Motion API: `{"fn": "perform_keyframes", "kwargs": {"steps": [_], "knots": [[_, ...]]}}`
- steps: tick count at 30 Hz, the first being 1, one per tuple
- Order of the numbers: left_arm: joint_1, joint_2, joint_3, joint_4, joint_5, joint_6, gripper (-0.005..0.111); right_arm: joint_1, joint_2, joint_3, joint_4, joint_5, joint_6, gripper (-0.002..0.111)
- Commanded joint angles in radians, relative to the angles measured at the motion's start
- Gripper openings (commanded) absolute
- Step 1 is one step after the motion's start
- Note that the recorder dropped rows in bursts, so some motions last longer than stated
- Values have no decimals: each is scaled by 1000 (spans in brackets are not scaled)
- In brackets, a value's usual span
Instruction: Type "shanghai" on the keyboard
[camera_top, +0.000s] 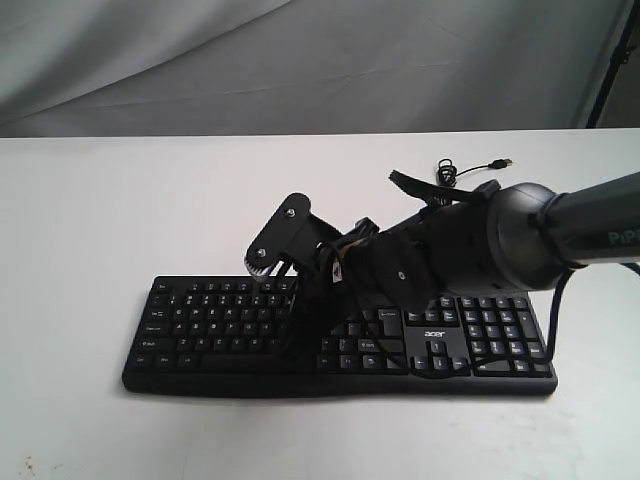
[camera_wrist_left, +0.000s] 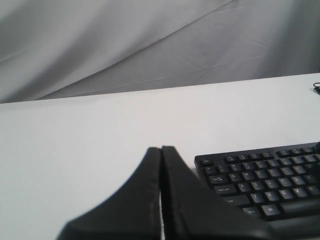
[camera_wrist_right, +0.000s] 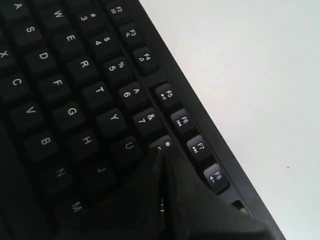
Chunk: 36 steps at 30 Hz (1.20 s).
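The wide black keyboard (camera_top: 200, 325) lies along the near part of the white table, its "acer" logo (camera_top: 432, 333) toward its right end. My right arm reaches in from the right across the keys. The right gripper (camera_top: 291, 318) is shut and points down onto the middle of the letter block. In the right wrist view its tips (camera_wrist_right: 161, 151) sit at the edge of the 8/* key (camera_wrist_right: 162, 144), next to U (camera_wrist_right: 129, 146); whether they press a key I cannot tell. The left gripper (camera_wrist_left: 161, 149) is shut on nothing, off the keyboard's (camera_wrist_left: 260, 180) Esc end.
The thin black cable with its USB plug (camera_top: 470, 167) lies on the table behind the keyboard at the right. A grey cloth backdrop (camera_top: 300, 60) hangs behind the table. A dark stand leg (camera_top: 612, 70) shows at the far right.
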Motion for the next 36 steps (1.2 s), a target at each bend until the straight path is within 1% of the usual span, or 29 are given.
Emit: {"fn": "perform_keyframes", "kwargs": {"steps": [1,18,23,28,32,36], "knots": [[-4,-3,4,5,-6,-3,0,14,0,2,3,3,-8,0],[-4,-3,4,5,-6,-3,0,16,33,2,5,20,-4,0],[-4,-3,4,5,-6,-3,0,12,-33,2,-17,17,-6,0],[-4,-3,4,5,-6,-3,0,-2,-121,2,-29,69,-6,0],[-4,-3,4,5,-6,-3,0,-2,-216,72,-28,51,-4,0],[-4,-3,4,5,-6,-3,0,-2,-382,241,81,3,-2,0]]}}
